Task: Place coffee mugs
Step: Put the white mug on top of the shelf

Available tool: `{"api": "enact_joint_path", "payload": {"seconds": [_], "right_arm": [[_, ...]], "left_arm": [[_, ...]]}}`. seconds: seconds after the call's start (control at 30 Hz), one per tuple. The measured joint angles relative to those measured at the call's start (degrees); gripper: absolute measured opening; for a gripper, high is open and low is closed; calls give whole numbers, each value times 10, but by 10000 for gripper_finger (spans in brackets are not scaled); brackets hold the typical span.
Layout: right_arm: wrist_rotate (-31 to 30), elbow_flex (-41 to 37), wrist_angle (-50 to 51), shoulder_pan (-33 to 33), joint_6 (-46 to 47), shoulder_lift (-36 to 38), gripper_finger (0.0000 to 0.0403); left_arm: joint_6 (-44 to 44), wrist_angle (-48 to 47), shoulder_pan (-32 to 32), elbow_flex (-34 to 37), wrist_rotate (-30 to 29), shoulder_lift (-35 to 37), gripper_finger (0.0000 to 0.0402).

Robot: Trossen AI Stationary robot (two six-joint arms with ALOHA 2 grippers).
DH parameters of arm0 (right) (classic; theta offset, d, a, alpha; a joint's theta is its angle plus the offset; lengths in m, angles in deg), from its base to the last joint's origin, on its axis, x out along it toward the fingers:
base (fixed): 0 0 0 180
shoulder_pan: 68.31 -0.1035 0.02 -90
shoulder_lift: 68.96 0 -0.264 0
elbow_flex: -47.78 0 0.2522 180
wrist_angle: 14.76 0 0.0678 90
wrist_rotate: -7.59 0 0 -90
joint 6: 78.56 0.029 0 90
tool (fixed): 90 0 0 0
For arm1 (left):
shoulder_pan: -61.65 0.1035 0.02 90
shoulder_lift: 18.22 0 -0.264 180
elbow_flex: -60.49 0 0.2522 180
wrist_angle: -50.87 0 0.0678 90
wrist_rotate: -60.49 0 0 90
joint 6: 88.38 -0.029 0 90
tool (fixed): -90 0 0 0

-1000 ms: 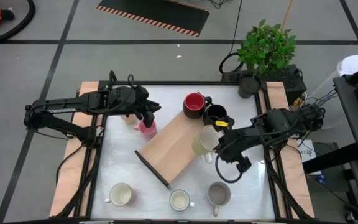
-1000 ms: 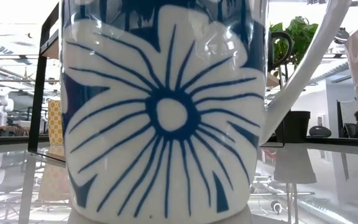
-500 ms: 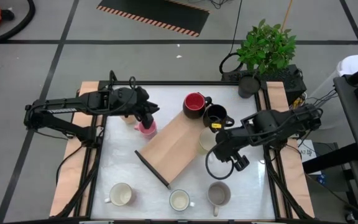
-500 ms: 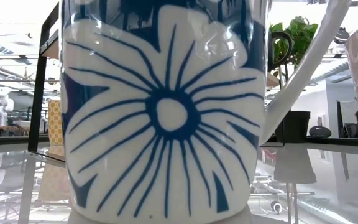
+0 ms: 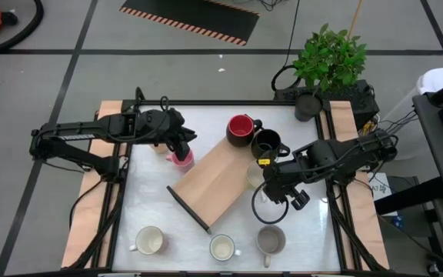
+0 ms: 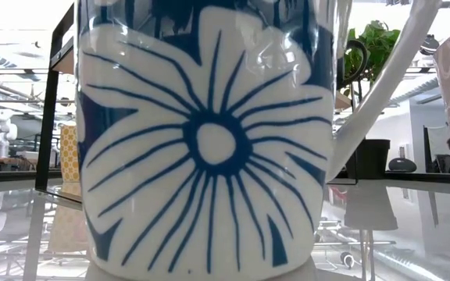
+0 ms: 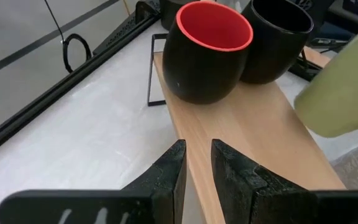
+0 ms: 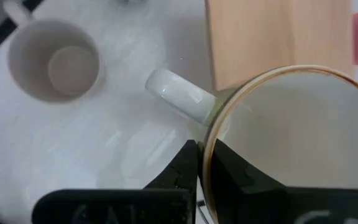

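The white desk (image 5: 148, 208) carries a wooden board (image 5: 206, 181) at its middle. Three mugs (image 5: 222, 248) line its near edge. A pink mug (image 5: 180, 158) sits by the board.

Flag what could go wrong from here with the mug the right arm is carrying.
The right claw pinches only the rim of the cream mug, so it may tilt or slip out. That mug hangs beside the wooden board's edge, close to the black mug, and could knock either one. The left claw sits over the pink mug.
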State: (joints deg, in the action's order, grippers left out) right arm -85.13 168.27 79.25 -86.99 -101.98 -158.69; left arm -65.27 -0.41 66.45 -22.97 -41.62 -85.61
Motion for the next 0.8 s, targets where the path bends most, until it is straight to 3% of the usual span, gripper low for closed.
{"api": "enact_joint_path", "payload": {"seconds": [0.8], "right_arm": [[0, -10, -24, 75, -138, -16, 11]], "left_arm": [[-4, 0, 0, 0, 0, 0, 78]]}}
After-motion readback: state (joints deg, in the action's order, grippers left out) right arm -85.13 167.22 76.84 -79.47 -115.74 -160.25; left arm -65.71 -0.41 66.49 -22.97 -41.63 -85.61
